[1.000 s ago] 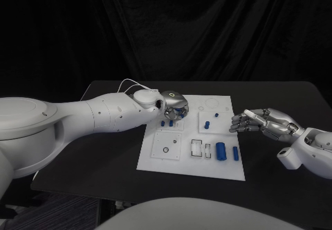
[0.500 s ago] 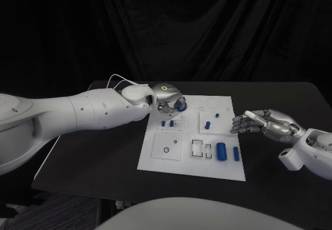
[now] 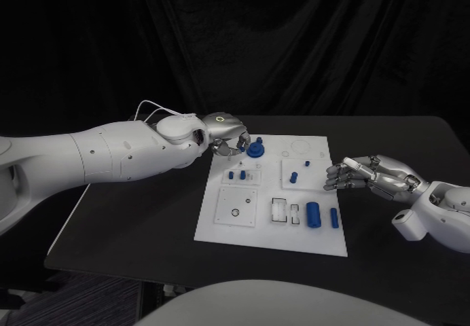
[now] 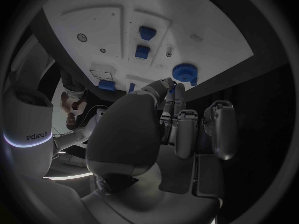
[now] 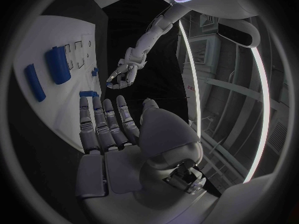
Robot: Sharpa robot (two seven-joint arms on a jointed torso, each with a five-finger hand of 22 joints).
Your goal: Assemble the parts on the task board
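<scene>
The white task board (image 3: 221,227) lies in the middle of the black table. A round blue part (image 3: 255,148) stands at its far left corner, and my left hand (image 3: 229,138) hovers just beside it with fingers curled. In the left wrist view the fingertips (image 4: 172,88) end right next to that round part (image 4: 184,73); whether they touch it I cannot tell. Small blue parts (image 3: 237,175) sit in slots nearer me, and a thick blue cylinder (image 3: 312,213) and a slim bar (image 3: 334,217) lie at the board's near right. My right hand (image 3: 372,175) floats empty off the board's right edge.
Bare black table runs round the board on all sides, with its edges to the left and at the front. The right wrist view takes in the board (image 5: 37,40), the cylinder (image 5: 57,64) and my left hand (image 5: 124,74) far across it.
My left hand has pulled back toward the board's far left corner, uncovering the round blue part standing there. The right hand has barely moved.
</scene>
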